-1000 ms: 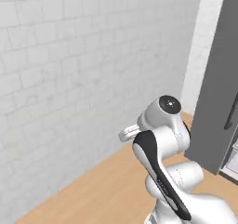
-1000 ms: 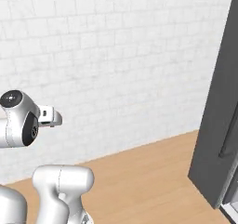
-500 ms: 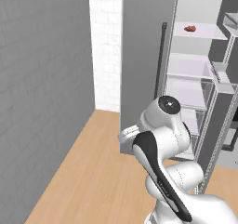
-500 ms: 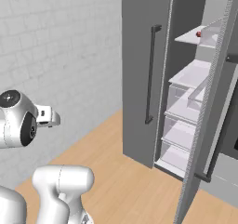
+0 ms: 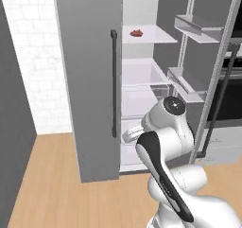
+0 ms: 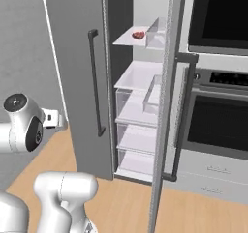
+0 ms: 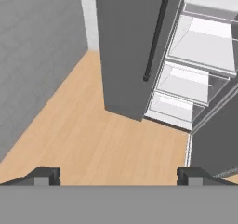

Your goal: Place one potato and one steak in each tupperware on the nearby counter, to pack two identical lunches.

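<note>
Ahead, an open fridge (image 5: 94, 80) holds a steak (image 5: 137, 32) on its top shelf; the gripper (image 7: 118, 175) hangs spread wide, empty, above the floor (image 7: 93, 139).

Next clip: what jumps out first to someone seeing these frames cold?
The open fridge dead ahead, its right door swung out and pale shelves bare except for one red steak on the top shelf. Right of it sits a black wall oven. The robot's tool hangs open over the wooden floor, holding nothing.
</note>
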You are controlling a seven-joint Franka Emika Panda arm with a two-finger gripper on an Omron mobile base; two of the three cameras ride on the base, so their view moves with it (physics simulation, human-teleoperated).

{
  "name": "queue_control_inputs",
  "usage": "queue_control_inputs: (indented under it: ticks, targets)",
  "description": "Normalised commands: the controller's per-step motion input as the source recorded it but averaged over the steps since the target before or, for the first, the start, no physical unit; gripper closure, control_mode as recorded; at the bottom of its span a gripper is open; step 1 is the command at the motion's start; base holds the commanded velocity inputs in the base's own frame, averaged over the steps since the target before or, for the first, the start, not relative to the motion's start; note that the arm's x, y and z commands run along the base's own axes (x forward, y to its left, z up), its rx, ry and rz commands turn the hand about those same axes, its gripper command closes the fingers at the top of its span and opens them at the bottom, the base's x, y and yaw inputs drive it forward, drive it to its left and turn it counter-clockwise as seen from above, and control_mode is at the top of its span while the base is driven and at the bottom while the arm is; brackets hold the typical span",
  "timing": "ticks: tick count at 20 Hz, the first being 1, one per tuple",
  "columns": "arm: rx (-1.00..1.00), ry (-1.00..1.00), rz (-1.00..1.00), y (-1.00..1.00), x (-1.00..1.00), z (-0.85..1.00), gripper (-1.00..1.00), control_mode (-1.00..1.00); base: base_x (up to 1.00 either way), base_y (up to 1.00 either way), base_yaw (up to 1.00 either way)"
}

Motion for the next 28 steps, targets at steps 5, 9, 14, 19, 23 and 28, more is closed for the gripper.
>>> queue_control_inputs:
  ticks: [5,9,14,19,23,28]
  targets:
    - [0.00,0.00,0.00,0.00,0.00,0.00,-1.00,1.00,1.00,0.03,-0.04]
    - [0.00,0.00,0.00,0.00,0.00,0.00,-1.00,1.00,0.93,-0.02,-0.17]
    - [0.00,0.00,0.00,0.00,0.00,0.00,-1.00,1.00,0.58,-0.05,-0.48]
    - [0.00,0.00,0.00,0.00,0.00,0.00,-1.00,1.00,0.07,-0.37,-0.51]
    - [0.00,0.00,0.00,0.00,0.00,0.00,-1.00,1.00,0.36,0.04,-0.21]
    - [0.00,0.00,0.00,0.00,0.00,0.00,-1.00,1.00,0.09,-0.43,-0.26]
